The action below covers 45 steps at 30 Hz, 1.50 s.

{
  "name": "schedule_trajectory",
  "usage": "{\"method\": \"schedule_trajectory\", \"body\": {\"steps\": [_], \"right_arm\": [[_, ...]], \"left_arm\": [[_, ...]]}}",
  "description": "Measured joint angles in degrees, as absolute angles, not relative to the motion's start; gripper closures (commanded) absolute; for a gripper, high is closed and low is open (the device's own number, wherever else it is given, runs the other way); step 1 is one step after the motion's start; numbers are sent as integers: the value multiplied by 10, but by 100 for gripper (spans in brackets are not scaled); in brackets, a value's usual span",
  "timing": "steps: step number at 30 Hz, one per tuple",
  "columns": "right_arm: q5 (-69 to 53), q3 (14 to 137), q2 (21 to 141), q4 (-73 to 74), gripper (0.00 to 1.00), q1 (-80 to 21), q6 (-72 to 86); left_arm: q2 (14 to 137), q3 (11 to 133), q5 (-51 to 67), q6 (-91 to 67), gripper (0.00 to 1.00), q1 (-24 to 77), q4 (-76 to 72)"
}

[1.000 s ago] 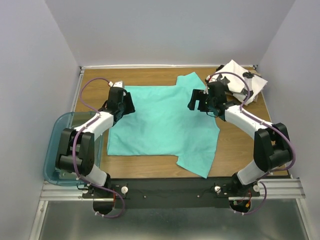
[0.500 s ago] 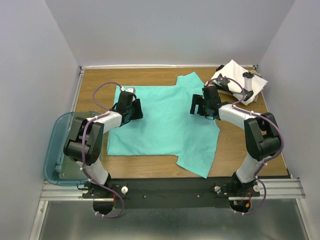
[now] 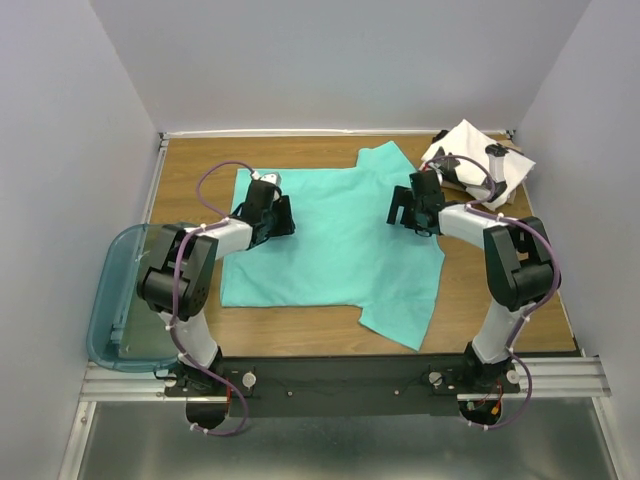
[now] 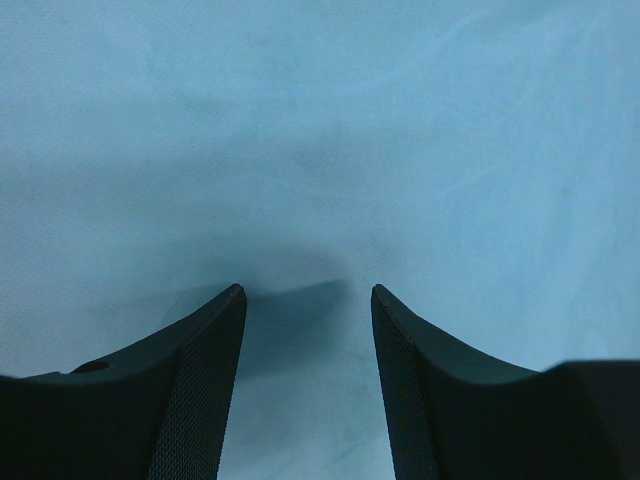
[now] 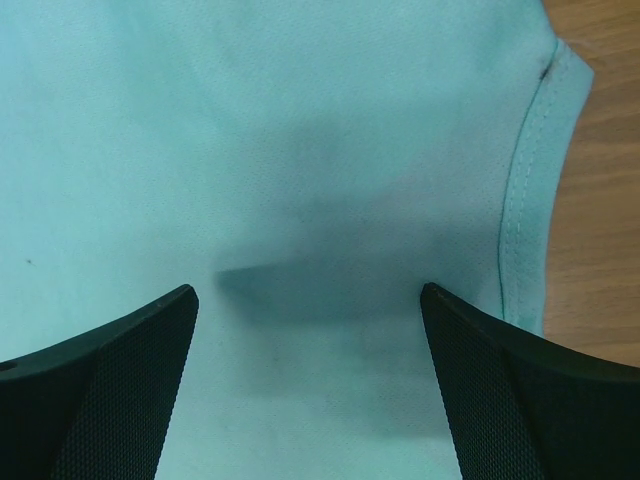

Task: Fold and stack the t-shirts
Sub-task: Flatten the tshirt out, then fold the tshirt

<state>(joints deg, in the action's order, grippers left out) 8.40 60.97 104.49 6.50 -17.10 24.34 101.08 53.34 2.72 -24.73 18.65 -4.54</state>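
1. Two shirts: teal shirt [image 3: 335, 255] spread flat in the middle of the table [image 3: 190, 170]; white printed shirt [image 3: 478, 158] folded at the far right corner.
2. Left gripper [image 4: 306, 288]: jaws partly apart, holding nothing, low over the teal shirt's left part.
3. Right gripper [image 5: 307, 288]: jaws spread wide, holding nothing, over teal cloth beside a hemmed edge.
4. One plastic bin [image 3: 105, 300]: at the table's left edge.

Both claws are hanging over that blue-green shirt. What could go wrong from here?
The left gripper and right gripper both stand open over flat teal t-shirt cloth; closing there may pinch too little and slip. The right one is near a stitched hem, so it might catch only the edge and fold crooked. The white printed shirt lies close to the right arm and could get nudged.
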Motion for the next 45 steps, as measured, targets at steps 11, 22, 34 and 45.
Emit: {"method": "schedule_trajectory", "body": {"steps": [11, 22, 34, 45], "right_arm": [[83, 611, 1045, 66, 1, -114, 250], [83, 620, 1045, 90, 1, -96, 249], [58, 627, 1016, 120, 2, -96, 240], [22, 557, 860, 121, 2, -96, 240]], "left_arm": [[1061, 585, 38, -254, 39, 215, -67], [1083, 616, 39, -258, 39, 223, -62], [877, 572, -85, -265, 44, 237, 40], [661, 396, -211, -362, 49, 254, 156]]}}
